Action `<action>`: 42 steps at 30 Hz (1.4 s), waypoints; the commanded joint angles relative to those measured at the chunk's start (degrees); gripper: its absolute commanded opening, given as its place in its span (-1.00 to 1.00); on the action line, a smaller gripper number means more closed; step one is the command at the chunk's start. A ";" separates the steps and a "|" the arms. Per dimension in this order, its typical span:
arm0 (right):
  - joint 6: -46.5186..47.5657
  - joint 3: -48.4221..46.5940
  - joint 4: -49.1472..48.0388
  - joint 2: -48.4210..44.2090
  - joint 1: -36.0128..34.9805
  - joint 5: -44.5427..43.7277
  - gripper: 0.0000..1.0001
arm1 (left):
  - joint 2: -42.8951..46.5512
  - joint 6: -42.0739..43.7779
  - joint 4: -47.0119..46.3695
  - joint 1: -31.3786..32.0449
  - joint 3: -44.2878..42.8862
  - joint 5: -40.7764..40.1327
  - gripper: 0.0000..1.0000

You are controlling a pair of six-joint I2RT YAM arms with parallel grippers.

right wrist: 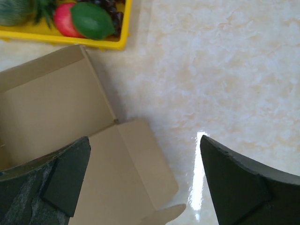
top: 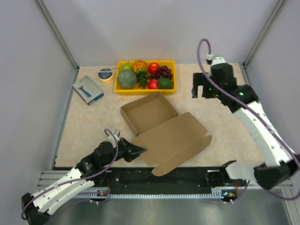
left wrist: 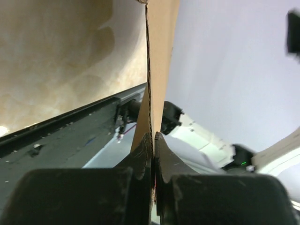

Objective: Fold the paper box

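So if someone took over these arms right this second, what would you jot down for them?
Left gripper: shut on the near-left edge of the lid flap.
Right gripper: open, holding nothing, up over the far right of the table.
Paper box: mid-table, base walls already standing, lid lying open toward the arms.
To do: swing the lid over the base and tuck its flaps in.

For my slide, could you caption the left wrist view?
Left gripper shut on the cardboard box flap edge, table beyond.
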State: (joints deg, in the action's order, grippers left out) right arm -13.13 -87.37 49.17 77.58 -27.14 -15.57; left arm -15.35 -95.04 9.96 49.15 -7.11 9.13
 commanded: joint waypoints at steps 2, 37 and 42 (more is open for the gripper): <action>-11.55 12.64 6.47 -18.64 4.80 21.82 0.98 | 4.10 -8.05 -1.26 0.07 0.96 -6.48 -1.00; -61.48 73.03 -10.65 -83.28 10.08 50.21 0.69 | 7.97 -14.47 -2.13 0.07 -0.27 -8.33 -1.00; -68.69 75.42 -24.63 -82.59 10.08 46.17 0.43 | 6.92 -14.47 -4.15 0.07 0.17 -7.46 -1.00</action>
State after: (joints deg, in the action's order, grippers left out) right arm -75.07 -12.27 36.40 0.58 -17.17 34.65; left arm -7.46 -109.62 10.07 49.50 -4.95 4.01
